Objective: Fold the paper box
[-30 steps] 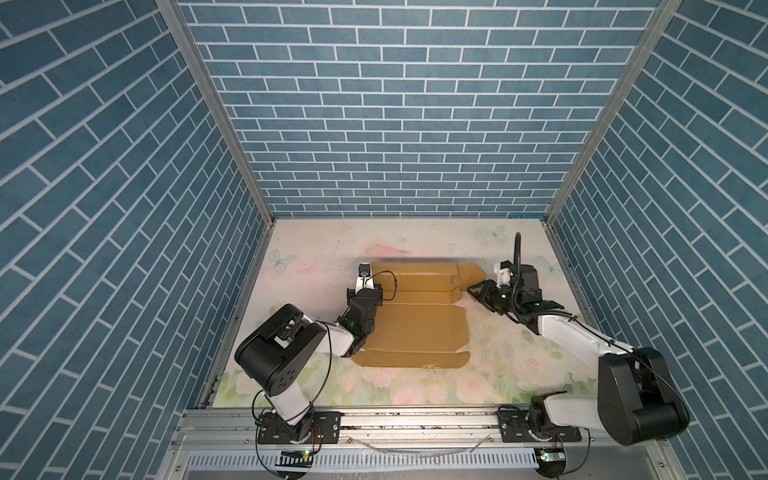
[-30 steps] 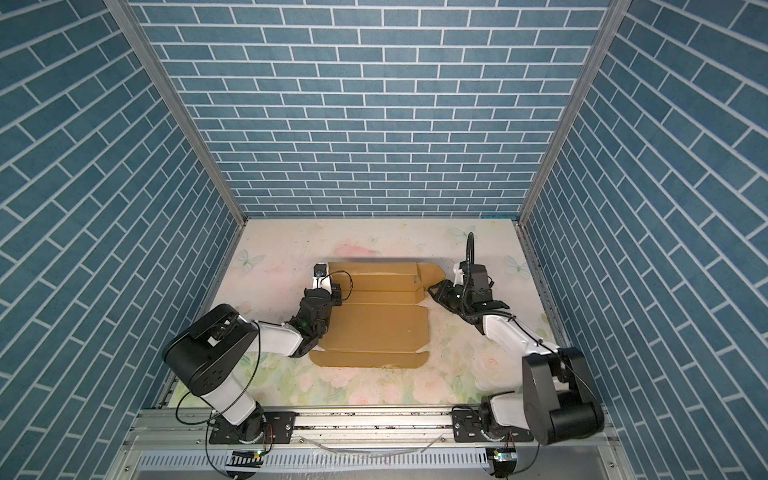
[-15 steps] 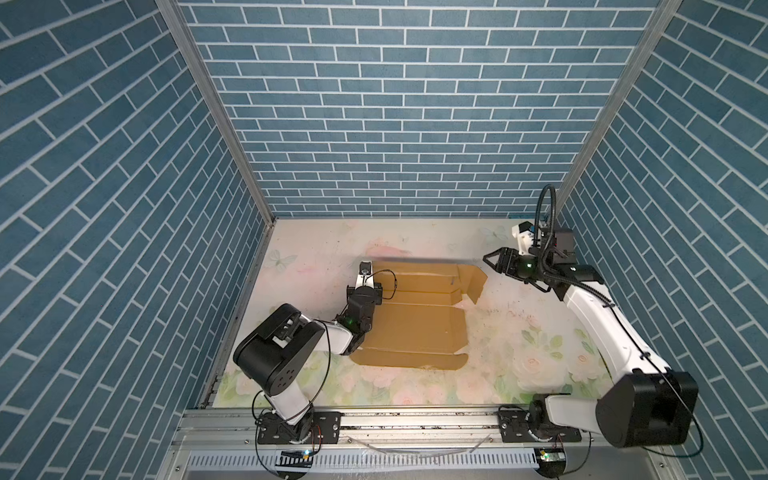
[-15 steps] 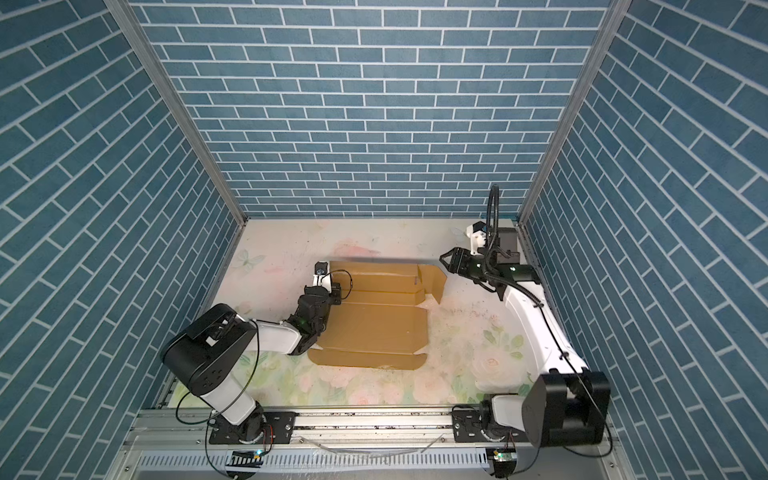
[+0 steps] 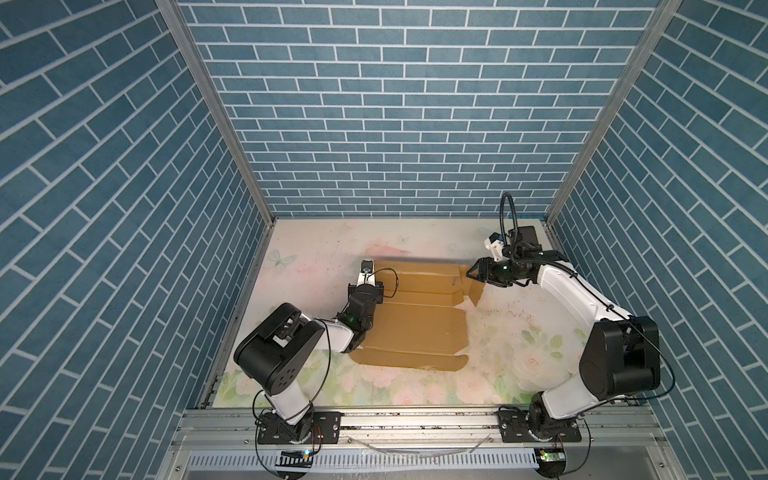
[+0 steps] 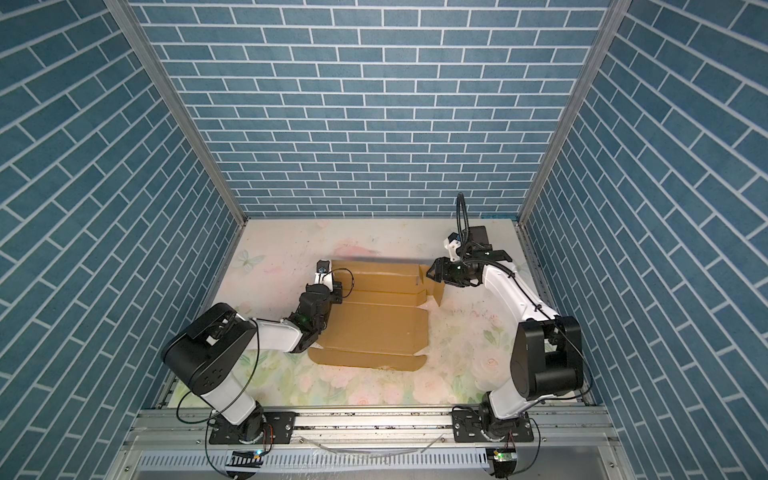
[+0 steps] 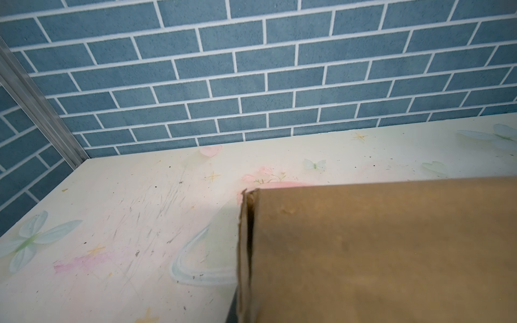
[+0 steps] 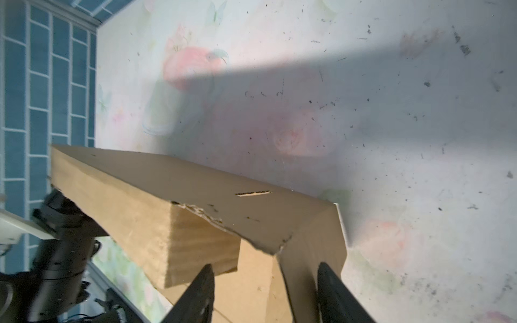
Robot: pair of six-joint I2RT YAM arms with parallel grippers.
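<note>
Both top views: paper box (image 5: 415, 328) lengthwise front-to-back, upturned end rearward

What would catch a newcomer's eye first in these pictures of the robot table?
A tan paper box lies half folded in the middle of the flowered table, its far wall and right flap raised. The right gripper is open astride that flap, a finger on each side, while the left gripper sits shut at the box's left edge. Blue brick-pattern walls close in three sides.
</note>
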